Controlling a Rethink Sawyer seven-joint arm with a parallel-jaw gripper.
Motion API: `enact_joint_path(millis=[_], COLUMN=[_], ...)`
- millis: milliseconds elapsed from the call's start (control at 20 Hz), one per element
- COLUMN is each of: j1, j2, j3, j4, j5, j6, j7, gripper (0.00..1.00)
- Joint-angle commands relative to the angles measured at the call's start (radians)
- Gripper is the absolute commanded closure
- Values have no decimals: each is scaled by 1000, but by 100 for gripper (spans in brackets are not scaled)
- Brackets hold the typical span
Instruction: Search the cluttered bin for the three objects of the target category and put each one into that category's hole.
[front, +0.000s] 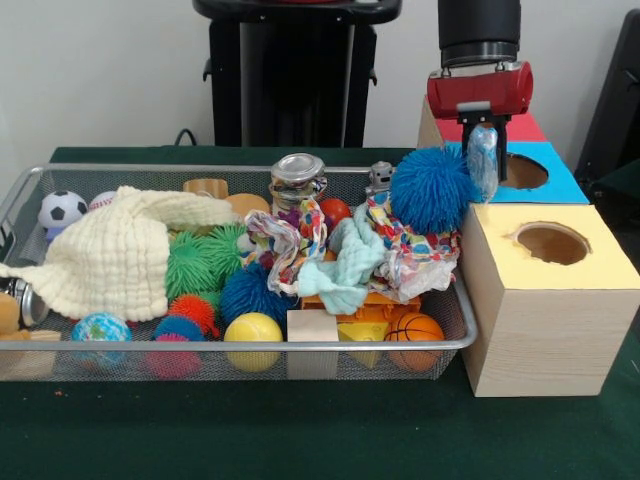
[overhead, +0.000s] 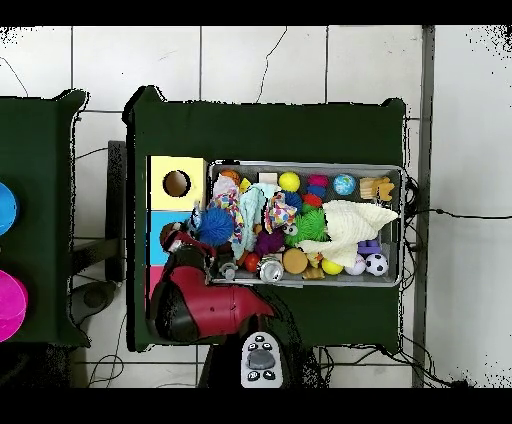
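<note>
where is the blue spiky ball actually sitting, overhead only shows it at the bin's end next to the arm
Observer: The blue spiky ball is up above the rim of the wire bin, tight beside the gripper and over the crinkled polka-dot plastic.
Operator: arm covers the blue box for me, does it have a hole
Observer: Yes. The blue box has a round hole in its top, showing just behind and to the side of the gripper in the front view.
</note>
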Motion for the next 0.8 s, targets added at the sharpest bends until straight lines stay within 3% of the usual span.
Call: enact_joint_path(millis=[50,450,800], j1=[7,2,-12], j2=[-1,-53,-52], j3=[13,40,100], j4=[43,132,133], j5=[56,50,-5], j6=[-44,-55,-62], j7=[193,236,203], gripper=[100,100,100])
